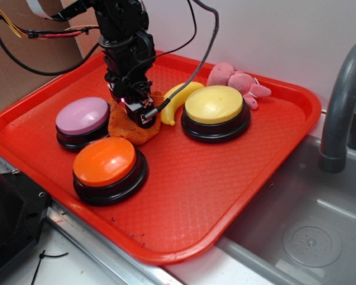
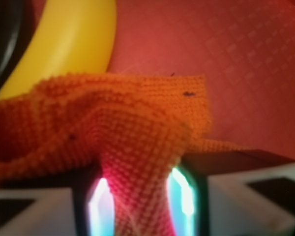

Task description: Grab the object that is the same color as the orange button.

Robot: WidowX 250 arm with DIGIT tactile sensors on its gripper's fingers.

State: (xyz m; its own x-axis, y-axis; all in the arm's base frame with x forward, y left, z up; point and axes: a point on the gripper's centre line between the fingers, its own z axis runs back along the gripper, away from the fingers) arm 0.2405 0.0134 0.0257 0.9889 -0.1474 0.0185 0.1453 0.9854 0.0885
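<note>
1. Claw (image 1: 137, 110) sits upper left of centre in the exterior view, arm coming down from the top edge, tips down on the cloth (image 1: 133, 127).
2. Wrist view: a ridge of cloth (image 2: 137, 162) runs down between the two lit fingers (image 2: 184, 196), pinched between them. Claw is closed on the cloth.
3. The rest of the cloth spreads across the middle of the wrist frame, rumpled, one corner toward the right.
4. Cloth lies on the tray (image 1: 225, 196), between the purple button (image 1: 82, 120) on its left and the banana (image 1: 177, 101) on its right, touching or nearly touching both.
5. Orange button (image 1: 107, 166) sits just below the cloth in the frame, lower left of centre; same colour as the cloth.
6. Yellow button (image 1: 215, 110) is right of the banana; pink plush (image 1: 237, 83) behind it at the tray's upper edge.
7. Red tray rests on the surface (image 1: 101, 261) beside a steel sink (image 1: 302, 225), lower right.
8. Grey faucet (image 1: 344, 101) at the right edge; pale wall behind, brown board upper left.
</note>
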